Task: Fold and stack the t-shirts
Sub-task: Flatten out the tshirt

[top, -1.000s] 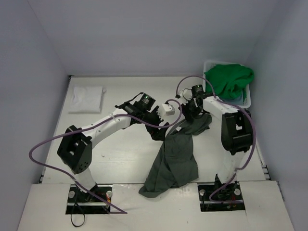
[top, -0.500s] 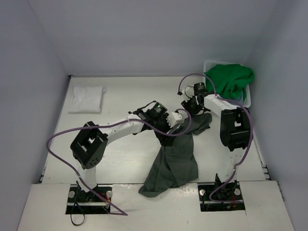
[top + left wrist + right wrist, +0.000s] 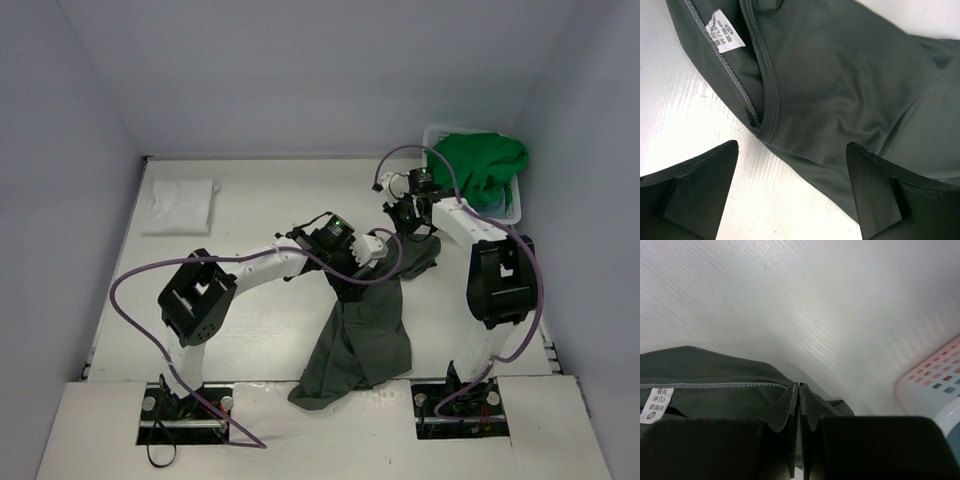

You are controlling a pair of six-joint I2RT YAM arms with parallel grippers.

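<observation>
Lying crumpled on white table (image 3: 250, 330), right of centre: dark grey t-shirt (image 3: 365, 330), running from near edge up toward far right.

Poising left gripper (image 3: 792, 147) over upper part of that shirt, fingers spread wide and released, gripping nothing. Looking down between them at a stitched hem, bare table alongside. Not possible to tell whether touching cloth. Showing white care label (image 3: 724, 36) just inside the seam.

Clenching right gripper (image 3: 799, 390) fully at shirt's far end, beside the white plastic laundry basket (image 3: 515, 208). Pinching the hem there, cloth rising to the fingertips from both sides, stitched seam leading straight into them.

Resting folded at far left of table, well apart from both arms: white t-shirt (image 3: 180, 205).

Heaping bright green t-shirt (image 3: 478, 165) in the basket at far right corner, spilling over its rim.
</observation>
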